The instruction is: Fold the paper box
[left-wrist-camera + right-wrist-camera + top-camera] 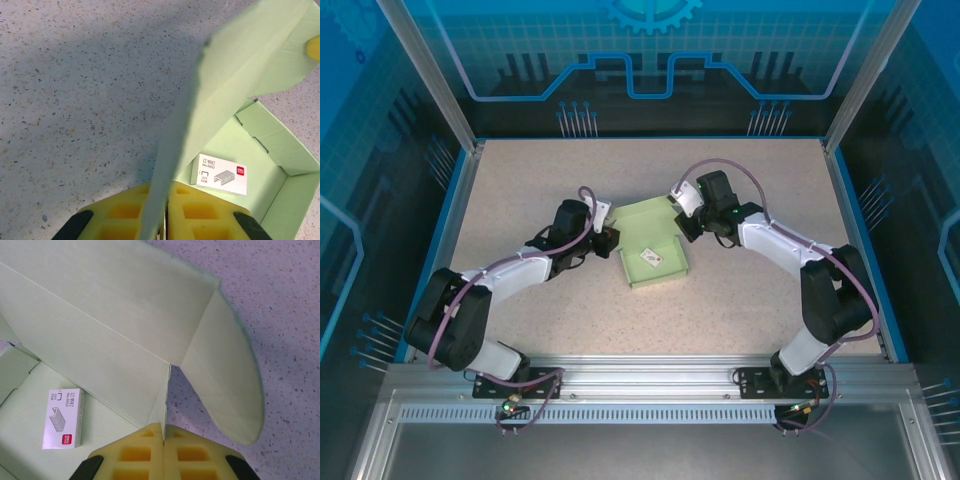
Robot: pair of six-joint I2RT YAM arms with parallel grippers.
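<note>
The pale mint-green paper box [655, 245] lies mid-table as an open tray with its lid panel raised. My left gripper [607, 240] is shut on the box's left flap [170, 150], the card pinched between the yellow pads [125, 215]. At the box's far right corner my right gripper [688, 222] is also shut, on a side wall [161, 412], beside a rounded flap [225, 375] that hangs over the table. The broad lid panel [100, 315] rises above that grip.
A small white staple packet [651, 258] lies on the box floor [222, 176] [62, 418]. Speckled beige tabletop [740, 320] surrounds the box, bounded by blue rails and the enclosure's walls.
</note>
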